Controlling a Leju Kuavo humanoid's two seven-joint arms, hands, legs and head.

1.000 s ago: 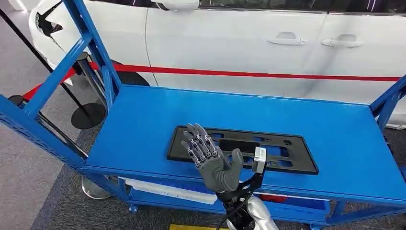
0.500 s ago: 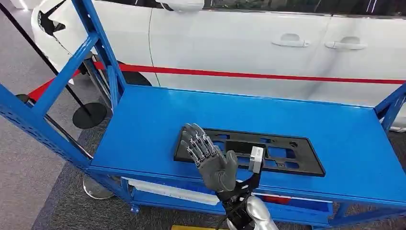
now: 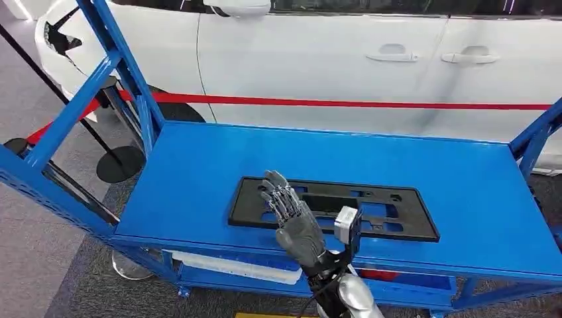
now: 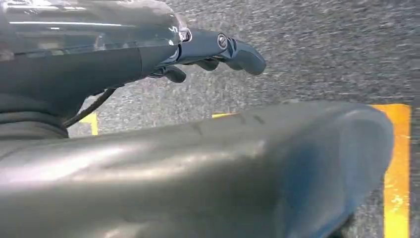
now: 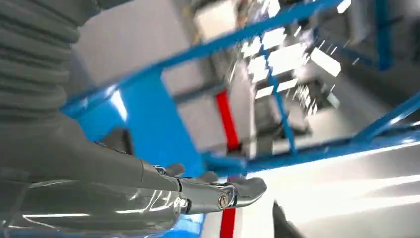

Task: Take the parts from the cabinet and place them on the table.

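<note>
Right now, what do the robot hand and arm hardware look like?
The right robot hand is grey with darker segmented fingers showing metallic links. A small silver-white camera block sits at the wrist, black cables below, then a polished silver forearm. The left robot hand is dark grey.

Shelf top [image 3: 199, 172]: a flat plate frame [image 3: 397, 222] is laid on it, toward the near edge and slightly right of centre. Right hand [image 3: 295, 218]: raised over the frame's left part, fingers apart, nothing held. Lower shelf [image 3: 232, 265]: set beneath the top. Uprights [image 3: 126, 73]: placed at the left end, with a further one at the right end. Car [image 3: 371, 59]: positioned behind the shelf, a barrier tape [image 3: 344, 103] stretched between the two. Post base [image 3: 119, 162]: stood on the floor left of the shelf. Left hand [image 4: 218, 52]: hung over the floor [image 4: 322, 49].
</note>
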